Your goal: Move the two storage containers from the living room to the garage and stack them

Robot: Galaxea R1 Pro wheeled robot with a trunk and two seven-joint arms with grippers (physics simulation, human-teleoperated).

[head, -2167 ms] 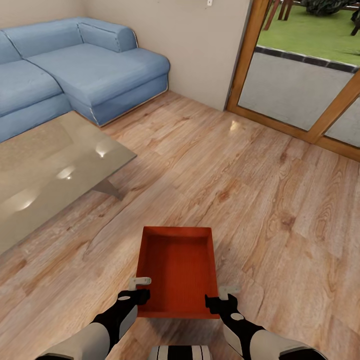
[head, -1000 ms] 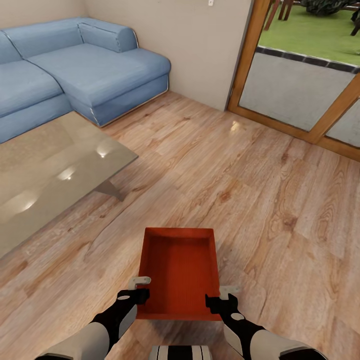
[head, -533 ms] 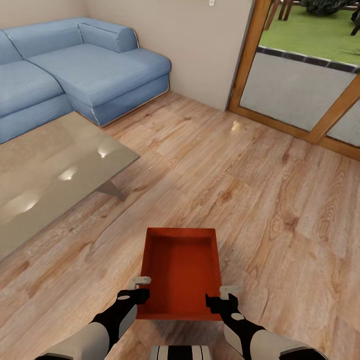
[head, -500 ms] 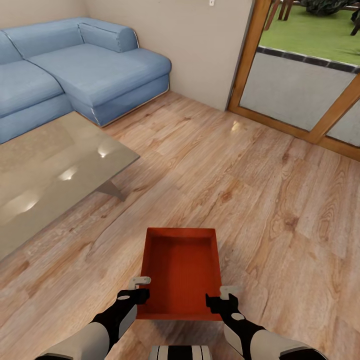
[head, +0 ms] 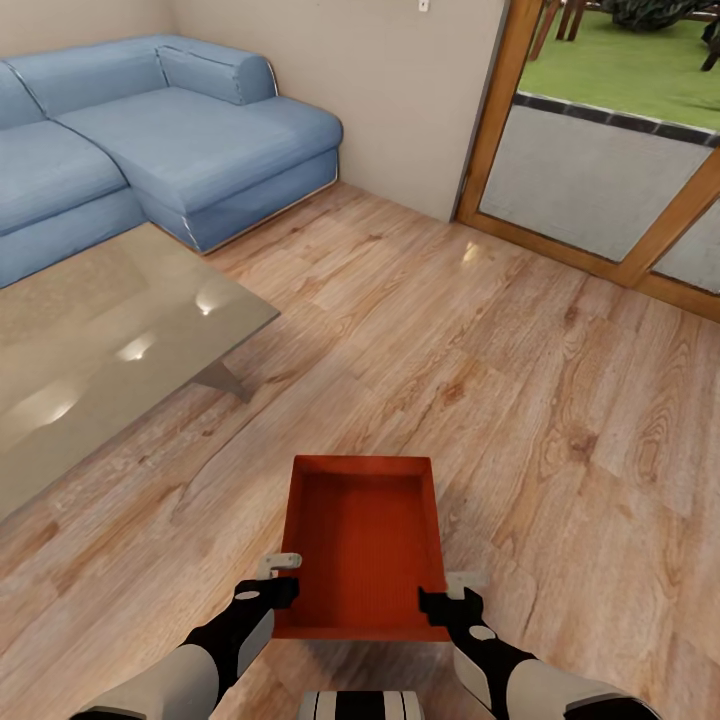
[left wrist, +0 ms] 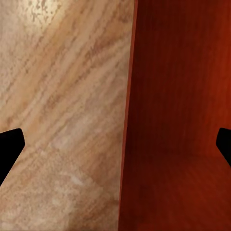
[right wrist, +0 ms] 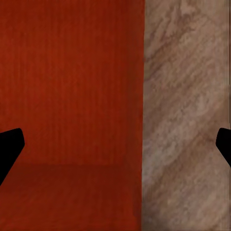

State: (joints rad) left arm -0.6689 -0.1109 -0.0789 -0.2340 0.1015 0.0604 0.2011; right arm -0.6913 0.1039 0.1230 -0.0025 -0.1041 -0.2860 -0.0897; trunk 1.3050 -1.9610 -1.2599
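Red-orange storage container (head: 362,545), open-topped, sits on light wood-plank flooring (head: 520,400), nearer the robot than the glass coffee table (head: 90,340). Left gripper (head: 281,572) and right gripper (head: 452,588) each straddle a side wall of the container near its closest end, fingers spread wide apart, one inside, one outside. Beyond the table sits a blue sofa (head: 150,140).
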